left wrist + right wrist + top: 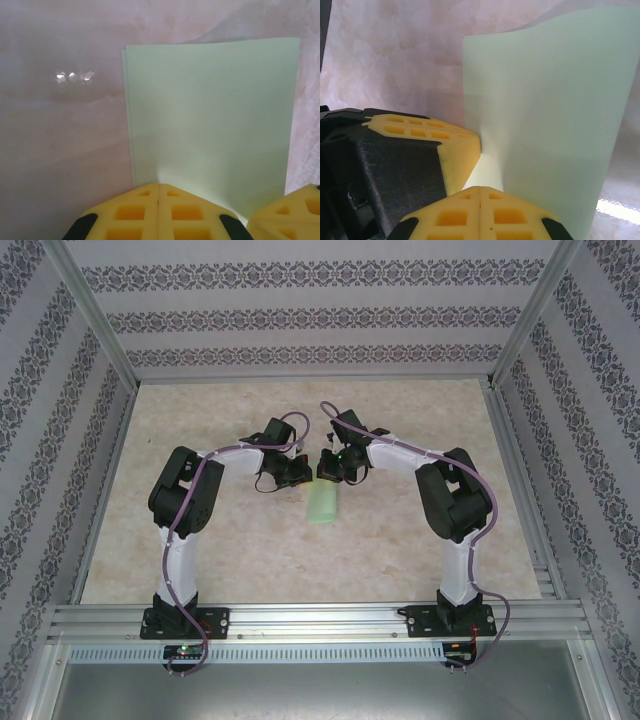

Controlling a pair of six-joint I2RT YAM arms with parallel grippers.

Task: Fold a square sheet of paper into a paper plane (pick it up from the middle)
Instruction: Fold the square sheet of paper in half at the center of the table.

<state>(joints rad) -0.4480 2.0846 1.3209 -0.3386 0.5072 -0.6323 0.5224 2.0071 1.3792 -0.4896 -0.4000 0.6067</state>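
The square sheet of paper [323,505] is pale mint green, doubled over, and lies on the table's middle between the two arms. In the left wrist view the sheet of paper [210,115] spreads away from my left gripper [158,186], whose yellow fingers are pressed together on its near edge. My right gripper [480,190] is likewise shut on the paper [550,125], right beside the left gripper's yellow fingers [457,147]. From above, the left gripper [297,476] and right gripper [328,468] meet at the paper's top edge.
The beige marbled table top [420,560] lies below the paper. Patterned walls [300,310] and aluminium frame rails [310,620] enclose it on all sides.
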